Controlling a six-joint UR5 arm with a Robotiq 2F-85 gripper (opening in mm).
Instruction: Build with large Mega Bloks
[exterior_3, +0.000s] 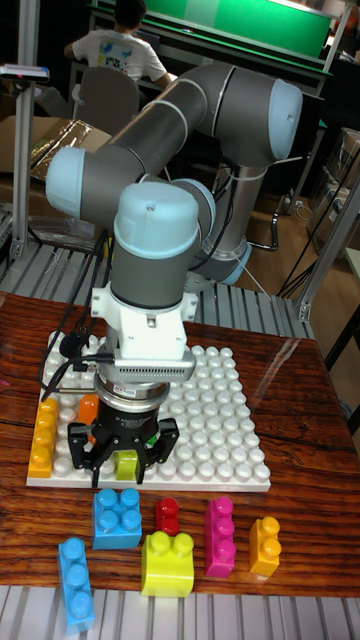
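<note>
Mega Bloks, large: one lime-green block (125, 463) sits at the front edge of the white studded baseplate (225, 420), directly between my fingers. My gripper (122, 462) is lowered over it, fingers spread to either side; whether the pads touch its sides I cannot tell. On the plate also: a long yellow-orange block (43, 436) along the left edge and an orange piece (89, 408) partly hidden behind my wrist. Loose stock on the wooden table (300, 400) in front: blue square block (117, 517), small red block (167, 515), yellow-green block (168, 563), magenta block (219, 536), yellow-orange block (264, 545), long blue block (76, 583). Handling note, my judgement: stay square and vertical over the green block, grip its flat sides evenly, and check that the studs line up before pressing straight down, or it may seat crooked.
</note>
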